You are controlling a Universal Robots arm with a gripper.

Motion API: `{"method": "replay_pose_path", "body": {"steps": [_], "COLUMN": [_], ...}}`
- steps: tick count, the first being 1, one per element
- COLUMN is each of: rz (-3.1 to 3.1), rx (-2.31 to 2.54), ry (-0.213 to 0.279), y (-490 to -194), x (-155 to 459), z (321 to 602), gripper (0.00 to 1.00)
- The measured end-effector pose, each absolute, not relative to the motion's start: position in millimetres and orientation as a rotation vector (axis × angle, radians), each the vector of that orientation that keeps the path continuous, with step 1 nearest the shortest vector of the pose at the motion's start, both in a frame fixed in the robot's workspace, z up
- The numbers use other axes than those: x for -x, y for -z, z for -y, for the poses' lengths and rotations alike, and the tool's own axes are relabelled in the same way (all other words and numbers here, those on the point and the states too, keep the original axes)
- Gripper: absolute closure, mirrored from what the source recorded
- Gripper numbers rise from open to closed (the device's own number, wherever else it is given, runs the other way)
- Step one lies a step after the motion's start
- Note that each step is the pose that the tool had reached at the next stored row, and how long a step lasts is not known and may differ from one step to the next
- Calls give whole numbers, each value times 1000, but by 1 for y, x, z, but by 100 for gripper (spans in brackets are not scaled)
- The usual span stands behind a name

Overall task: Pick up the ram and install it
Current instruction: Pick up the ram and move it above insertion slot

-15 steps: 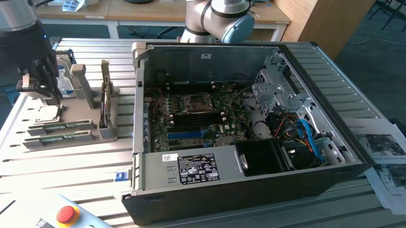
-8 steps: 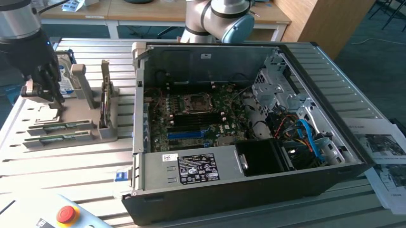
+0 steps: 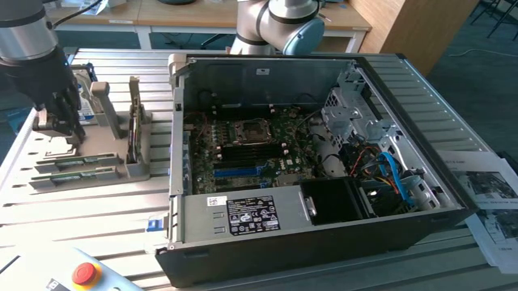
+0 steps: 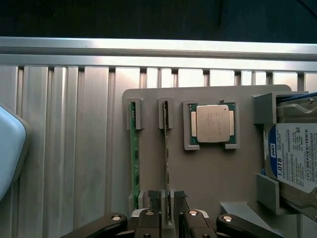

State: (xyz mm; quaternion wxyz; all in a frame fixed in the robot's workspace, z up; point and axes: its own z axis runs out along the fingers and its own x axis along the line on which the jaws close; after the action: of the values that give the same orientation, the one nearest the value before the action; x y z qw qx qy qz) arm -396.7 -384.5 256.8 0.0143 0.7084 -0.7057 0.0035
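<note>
Two green ram sticks stand on edge in a grey holder plate (image 4: 213, 173). One ram stick (image 4: 167, 158) runs between my fingertips, and the other (image 4: 133, 153) lies parallel beside it. My gripper (image 4: 167, 194) is open, with one dark pad (image 4: 154, 196) on each side of the stick and a thin gap showing on both sides. In the exterior view the gripper (image 3: 69, 130) hangs over the holder at the exterior view's left, just above the two ram sticks (image 3: 81, 162). The open computer case holds the motherboard (image 3: 242, 151) with its blue slots (image 3: 239, 171).
A square silver processor (image 4: 213, 124) sits in its own pocket on the holder. A blue-labelled hard drive (image 4: 294, 163) stands beside it. Upright grey brackets (image 3: 133, 127) rise from the holder. A red stop button (image 3: 85, 273) is at the front.
</note>
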Motion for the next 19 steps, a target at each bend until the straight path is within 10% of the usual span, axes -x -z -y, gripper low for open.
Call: {"method": "replay_pose_path", "body": {"steps": [19], "rz": [2197], "rx": [-2205], "ry": [-11], "y": [-247], "x": [397], "z": [398], "gripper": [75]}}
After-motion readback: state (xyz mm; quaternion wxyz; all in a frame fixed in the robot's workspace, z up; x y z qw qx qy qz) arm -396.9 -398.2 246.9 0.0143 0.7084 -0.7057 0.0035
